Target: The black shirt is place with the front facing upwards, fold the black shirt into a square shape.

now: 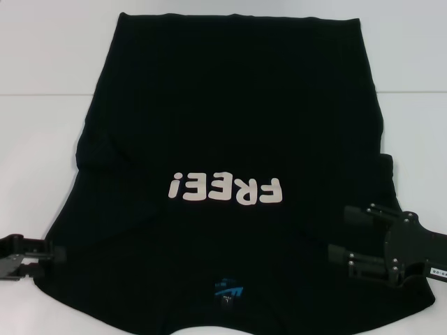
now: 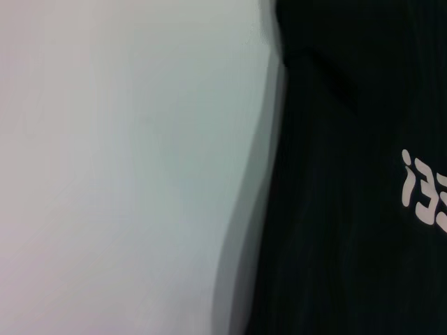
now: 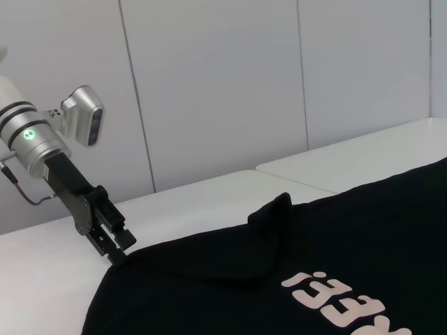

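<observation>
Head view: the large black short-sleeved T-shirt of soft cloth point(image 1: 230, 125) is seen spread on the white table point(image 1: 42, 132), front side up, with the white blocky "FREE!" print point(image 1: 225, 189) upside down to the camera and the small blue neck label point(image 1: 228, 290) close to the near edge. The left gripper point(image 1: 59, 252) is placed low at the left border of the shirt, at shoulder level, and its tips are touching the cloth edge there; whether cloth is pinched between them cannot be told. From the right wrist view the same left gripper point(image 3: 117, 252) is seen pressed down at the shirt's corner, its jaws partly open, and just beyond it a sleeve part point(image 3: 272, 223) is folded up into a raised ridge. The right gripper point(image 1: 339, 234) is lying over the right shoulder area of the shirt, and its two black fingers point(image 1: 360, 213) are spread well apart, both pointed toward the print, with shirt cloth beneath them. In the left wrist view only the shirt's left edge point(image 2: 349, 209) beside the bare table point(image 2: 119, 167) is shown, and a piece of the print point(image 2: 422, 195) is visible.
</observation>
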### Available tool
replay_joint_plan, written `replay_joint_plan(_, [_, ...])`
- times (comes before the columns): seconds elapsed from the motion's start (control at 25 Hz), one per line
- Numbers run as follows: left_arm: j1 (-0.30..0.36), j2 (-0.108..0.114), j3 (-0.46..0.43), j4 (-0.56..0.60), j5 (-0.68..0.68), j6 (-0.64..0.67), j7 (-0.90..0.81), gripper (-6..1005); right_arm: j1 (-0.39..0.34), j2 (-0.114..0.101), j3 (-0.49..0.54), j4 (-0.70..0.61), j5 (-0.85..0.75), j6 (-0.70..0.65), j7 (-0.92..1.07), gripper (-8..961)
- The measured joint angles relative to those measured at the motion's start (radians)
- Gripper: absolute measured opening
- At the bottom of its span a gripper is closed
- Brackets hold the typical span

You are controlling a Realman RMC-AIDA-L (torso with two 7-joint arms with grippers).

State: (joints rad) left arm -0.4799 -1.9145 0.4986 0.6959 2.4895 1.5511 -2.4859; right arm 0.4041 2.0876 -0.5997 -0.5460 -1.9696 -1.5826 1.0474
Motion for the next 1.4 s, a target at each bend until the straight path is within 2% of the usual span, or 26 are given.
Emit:
replay_joint_plan(0.2, [-0.005, -0.001, -0.003, 0.006, -0.004, 0.005, 0.0, 643, 0.0, 0.0, 0.002, 0.0, 0.0, -0.003, 0.0, 834])
replay_joint_plan(0.48, [0.011, 0.031, -0.002, 0.01, 0.0, 0.025, -0.019, 644, -0.003, 0.0, 0.003, 0.0, 0.002, -0.004, 0.0, 834])
replay_joint_plan(0.6, [0.019, 0.039, -0.001, 0.01, 0.0, 0.028, -0.028, 644, -0.004, 0.0, 0.003, -0.003, 0.003, -0.006, 0.0, 834])
replay_joint_plan(0.92, [0.008, 0.028, 0.0, 0.01, 0.04, 0.022, -0.023, 643, -0.001, 0.0, 0.003, -0.003, 0.003, -0.007, 0.0, 834])
replay_joint_plan(1.4, [0.007, 0.028, -0.006, 0.005, 0.042, 0.002, -0.048, 644, 0.0, 0.0, 0.003, -0.002, 0.003, -0.007, 0.0, 835])
